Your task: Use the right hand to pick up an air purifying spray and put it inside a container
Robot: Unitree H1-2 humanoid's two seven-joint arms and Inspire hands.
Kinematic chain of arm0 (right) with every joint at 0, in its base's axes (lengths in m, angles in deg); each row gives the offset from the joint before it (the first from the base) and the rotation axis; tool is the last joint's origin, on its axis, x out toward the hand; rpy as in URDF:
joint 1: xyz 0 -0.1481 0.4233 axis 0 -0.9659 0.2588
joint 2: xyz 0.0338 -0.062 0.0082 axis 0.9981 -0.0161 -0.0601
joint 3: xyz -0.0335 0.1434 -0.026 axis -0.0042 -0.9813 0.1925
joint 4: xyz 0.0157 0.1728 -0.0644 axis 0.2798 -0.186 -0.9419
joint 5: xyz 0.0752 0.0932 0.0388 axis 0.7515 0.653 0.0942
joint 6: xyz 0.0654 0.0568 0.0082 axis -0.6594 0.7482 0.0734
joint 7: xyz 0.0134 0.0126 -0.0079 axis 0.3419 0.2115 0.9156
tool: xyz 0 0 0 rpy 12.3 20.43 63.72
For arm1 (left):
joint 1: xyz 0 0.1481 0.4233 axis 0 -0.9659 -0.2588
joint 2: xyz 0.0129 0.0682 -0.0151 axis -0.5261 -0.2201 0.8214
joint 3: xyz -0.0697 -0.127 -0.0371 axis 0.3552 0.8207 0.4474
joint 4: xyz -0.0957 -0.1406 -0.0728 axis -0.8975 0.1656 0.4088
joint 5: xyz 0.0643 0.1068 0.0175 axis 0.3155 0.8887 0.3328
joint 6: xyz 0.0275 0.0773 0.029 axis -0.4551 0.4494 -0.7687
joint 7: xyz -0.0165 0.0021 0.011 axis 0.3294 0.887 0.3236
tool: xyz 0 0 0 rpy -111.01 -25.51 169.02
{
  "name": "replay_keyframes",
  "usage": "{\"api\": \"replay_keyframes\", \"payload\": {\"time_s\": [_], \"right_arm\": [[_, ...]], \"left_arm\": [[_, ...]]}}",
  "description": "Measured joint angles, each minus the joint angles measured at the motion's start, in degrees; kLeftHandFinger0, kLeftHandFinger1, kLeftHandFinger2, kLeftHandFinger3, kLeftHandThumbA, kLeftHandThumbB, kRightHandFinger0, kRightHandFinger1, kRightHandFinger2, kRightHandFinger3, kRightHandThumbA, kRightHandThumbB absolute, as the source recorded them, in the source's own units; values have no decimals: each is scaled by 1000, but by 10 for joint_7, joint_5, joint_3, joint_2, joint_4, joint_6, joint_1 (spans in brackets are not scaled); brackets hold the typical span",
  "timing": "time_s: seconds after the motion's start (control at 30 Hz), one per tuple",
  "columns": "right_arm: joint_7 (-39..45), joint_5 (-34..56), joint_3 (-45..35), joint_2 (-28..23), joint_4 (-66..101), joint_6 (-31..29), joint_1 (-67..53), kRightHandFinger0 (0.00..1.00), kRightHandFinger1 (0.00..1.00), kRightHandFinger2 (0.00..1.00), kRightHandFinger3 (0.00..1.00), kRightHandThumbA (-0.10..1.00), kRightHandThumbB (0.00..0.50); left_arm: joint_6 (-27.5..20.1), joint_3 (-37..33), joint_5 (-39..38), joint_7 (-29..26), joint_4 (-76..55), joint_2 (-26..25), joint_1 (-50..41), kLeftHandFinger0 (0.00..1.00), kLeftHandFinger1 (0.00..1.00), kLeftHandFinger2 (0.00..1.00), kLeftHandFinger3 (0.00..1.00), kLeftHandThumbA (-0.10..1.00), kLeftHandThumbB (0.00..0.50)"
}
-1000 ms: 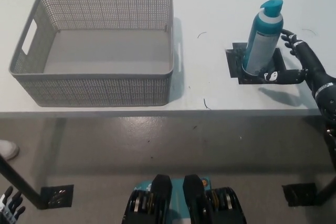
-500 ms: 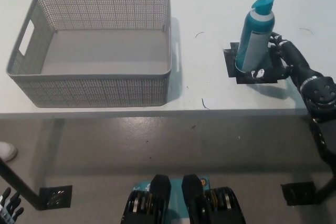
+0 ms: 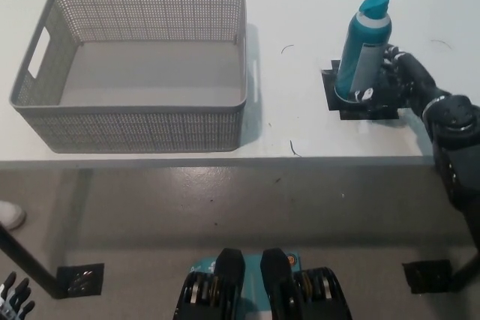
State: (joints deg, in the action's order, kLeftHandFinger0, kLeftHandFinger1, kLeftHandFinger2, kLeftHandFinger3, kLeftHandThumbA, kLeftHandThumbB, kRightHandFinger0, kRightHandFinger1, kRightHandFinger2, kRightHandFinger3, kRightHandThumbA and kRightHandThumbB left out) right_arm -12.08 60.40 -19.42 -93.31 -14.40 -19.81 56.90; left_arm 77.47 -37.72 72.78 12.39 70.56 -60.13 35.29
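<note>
Here, a tall teal spray bottle [image 3: 362, 46] with a grey label band and a rounded teal cap stands upright on a white table [image 3: 300, 110], toward its right side. Its base sits on a small black square mat [image 3: 341, 109] lying flat on the table. The black right hand [image 3: 390, 80] reaches in from the right edge and is open around the lower half of the bottle, fingers [image 3: 391, 61] against the bottle's right side and a fingertip showing in front near its base. The bottle is upright on the mat, with the hand open around it, not gripping it.

Well apart to the left, on the same table, sits a grey rectangular basket [image 3: 139, 133] with perforated walls and handle cut-outs at its short ends; it holds nothing.

The white left hand [image 3: 15, 296] rests low at the bottom left corner, below table level, only partly in view; it is open.
</note>
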Motion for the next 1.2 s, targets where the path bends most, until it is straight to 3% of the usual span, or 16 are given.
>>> {"api": "replay_keyframes", "payload": {"time_s": [0.17,0.3,0.37,0.4,0.5,0.53,0.57,0.6,0.63,0.67,0.7,0.77,0.87,1.0,1.2], "right_arm": [[-16,8,-19,2,-43,-30,24,1000,1000,1000,1000,1000,500],[-30,8,-21,5,-63,-47,30,1000,1000,1000,1000,1000,500],[-37,8,-21,6,-76,-53,35,1000,1000,1000,1000,992,500],[-40,8,-21,7,-81,-56,38,1000,1000,1000,1000,951,500],[-50,8,-23,13,-90,-60,47,1000,1000,1000,1000,669,500],[-52,9,-24,15,-91,-62,49,1000,1000,1000,1000,648,500],[-56,12,-31,19,-90,-67,50,1000,1000,1000,1000,198,391],[-62,15,-38,23,-87,-71,50,1000,1000,1000,1000,94,420],[-70,19,-48,28,-83,-74,50,930,974,938,919,-92,363],[-78,22,-60,34,-80,-76,50,908,859,783,679,-100,321],[-94,28,-74,41,-80,-82,50,886,812,727,630,-100,314],[-111,34,-94,51,-81,-86,49,772,723,661,619,-100,297],[-147,56,-143,73,-82,-104,45,732,680,599,554,-100,333],[-171,77,-179,85,-96,-130,41,781,692,587,534,-100,319],[-201,85,-187,85,-106,-158,38,694,644,567,548,-100,333]], "left_arm": [[1,-7,-3,7,0,0,1,1000,1000,1000,1000,1000,247],[1,-11,-4,11,0,0,1,1000,1000,1000,1000,1000,189],[1,-13,-4,13,0,0,3,1000,1000,1000,1000,1000,184],[1,-13,-4,14,0,0,4,1000,1000,1000,1000,1000,162],[0,-13,-1,14,0,0,7,1000,1000,1000,1000,1000,151],[0,-13,0,14,0,0,8,1000,1000,1000,1000,1000,154],[0,-13,2,14,0,0,9,1000,1000,1000,1000,990,135],[0,-13,3,14,0,0,9,1000,1000,1000,1000,977,138],[0,-13,4,14,0,0,9,1000,1000,1000,1000,956,142],[0,-13,5,14,0,0,9,1000,1000,1000,1000,951,136],[0,-13,6,14,0,0,9,1000,1000,1000,1000,949,133],[0,-14,8,14,1,1,9,1000,1000,1000,1000,963,118],[0,-14,10,14,1,1,9,1000,1000,1000,1000,978,141],[0,-15,12,14,1,1,9,1000,1000,1000,1000,980,138],[0,-15,14,13,1,1,9,1000,1000,1000,1000,954,153]]}}
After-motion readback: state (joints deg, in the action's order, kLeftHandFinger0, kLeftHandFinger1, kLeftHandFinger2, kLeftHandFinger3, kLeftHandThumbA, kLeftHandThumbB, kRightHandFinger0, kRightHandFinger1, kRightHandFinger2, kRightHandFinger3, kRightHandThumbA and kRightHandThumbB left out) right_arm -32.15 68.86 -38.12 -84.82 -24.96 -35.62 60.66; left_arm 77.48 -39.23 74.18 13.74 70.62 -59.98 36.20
